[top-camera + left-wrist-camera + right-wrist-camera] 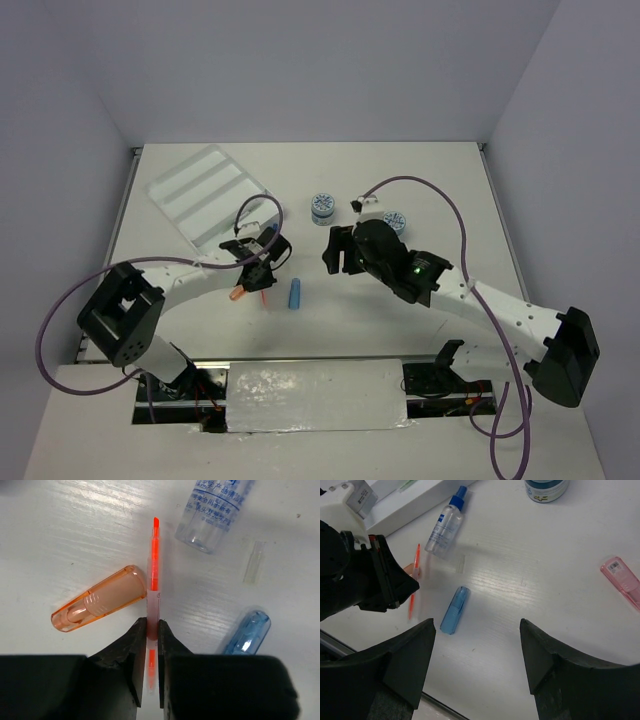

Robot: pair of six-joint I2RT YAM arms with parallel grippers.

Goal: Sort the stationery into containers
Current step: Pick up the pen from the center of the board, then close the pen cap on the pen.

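White tabletop (75,530): left gripper (149,630) clamped mid-barrel on thin orange pen (153,565), judged light, stiff, slippery; right gripper (475,630) stood apart.

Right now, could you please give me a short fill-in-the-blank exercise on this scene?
1. The thin pen clamped in the left gripper is ____ in colour.
2. The right gripper is ____, holding nothing.
3. The clear bottle lying on its side has a ____ cap.
4. The cap-like piece at the right edge of the right wrist view is ____.
Missing words: orange; open; blue; pink.
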